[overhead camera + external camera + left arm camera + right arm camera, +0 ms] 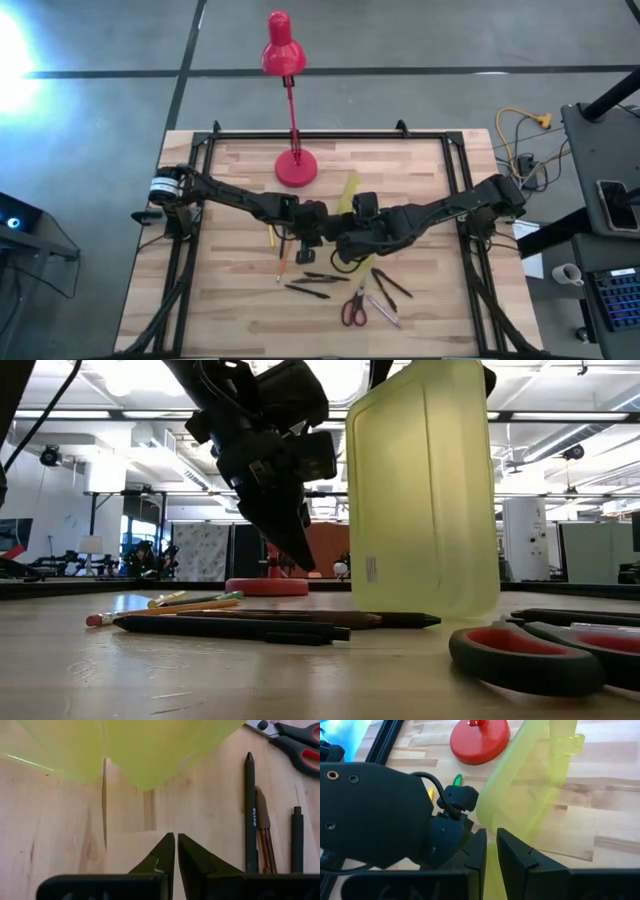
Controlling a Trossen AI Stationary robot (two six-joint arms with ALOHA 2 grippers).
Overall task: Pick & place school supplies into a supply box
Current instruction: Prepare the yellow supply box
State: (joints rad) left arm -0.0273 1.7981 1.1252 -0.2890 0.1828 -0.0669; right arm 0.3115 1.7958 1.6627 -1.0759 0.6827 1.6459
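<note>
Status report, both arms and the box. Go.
Right gripper shut on supply box, holding it upright. Left gripper shut, empty, beside it. Pens, scissors still on table. Nothing blocking.

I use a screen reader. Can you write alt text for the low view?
A see-through yellow box stands upright on the wooden table, with a dark robot pincer pointing down beside it. Pens and pencils lie in front, red-handled scissors nearest.

Wooden table [230,310]: pens [305,290], scissors [354,310], lamp [296,168]

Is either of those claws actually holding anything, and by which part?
The right claw grips the yellow-green supply box by its thin edge, holding it upright. The left claw is shut and empty.
</note>
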